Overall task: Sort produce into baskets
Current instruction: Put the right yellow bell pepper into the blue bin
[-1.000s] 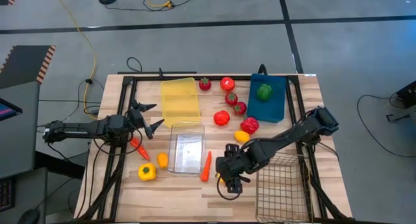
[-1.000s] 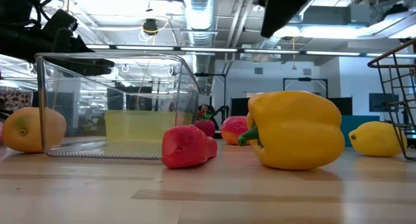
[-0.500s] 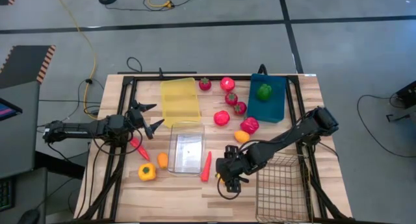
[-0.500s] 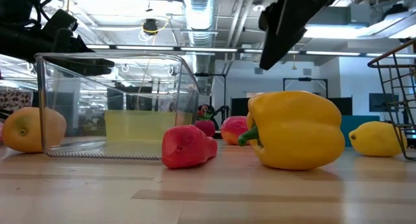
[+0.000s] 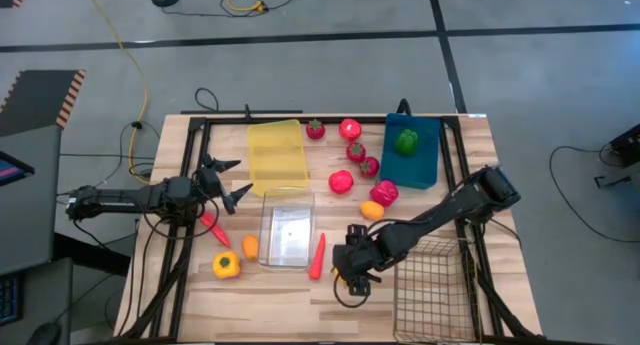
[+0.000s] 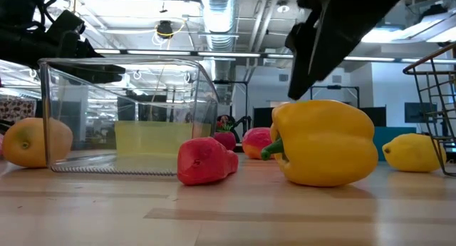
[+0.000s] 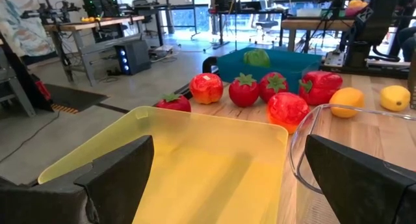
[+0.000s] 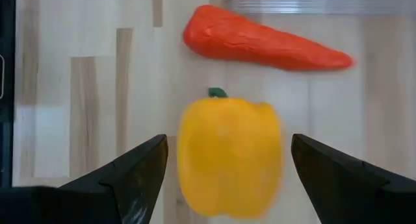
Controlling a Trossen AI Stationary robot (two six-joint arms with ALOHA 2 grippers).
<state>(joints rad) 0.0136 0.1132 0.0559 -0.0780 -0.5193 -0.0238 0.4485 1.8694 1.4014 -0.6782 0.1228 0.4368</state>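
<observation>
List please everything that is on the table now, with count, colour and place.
yellow bin: one, translucent yellow, far left of centre
clear bin: one, clear, centre
blue bin: one, dark blue, far right
wire basket: one, dark, near right corner
green pepper: one, green, in the blue bin
red produce: six, red, between the yellow and blue bins
lemon: one, yellow, near the red produce
orange: one, orange, left of the clear bin
long pepper: one, red, right of the clear bin
yellow peppers: two, yellow, one near left, one between the right fingers
left gripper: fingers open, left of the yellow bin
right gripper: fingers open, either side of a yellow pepper
</observation>
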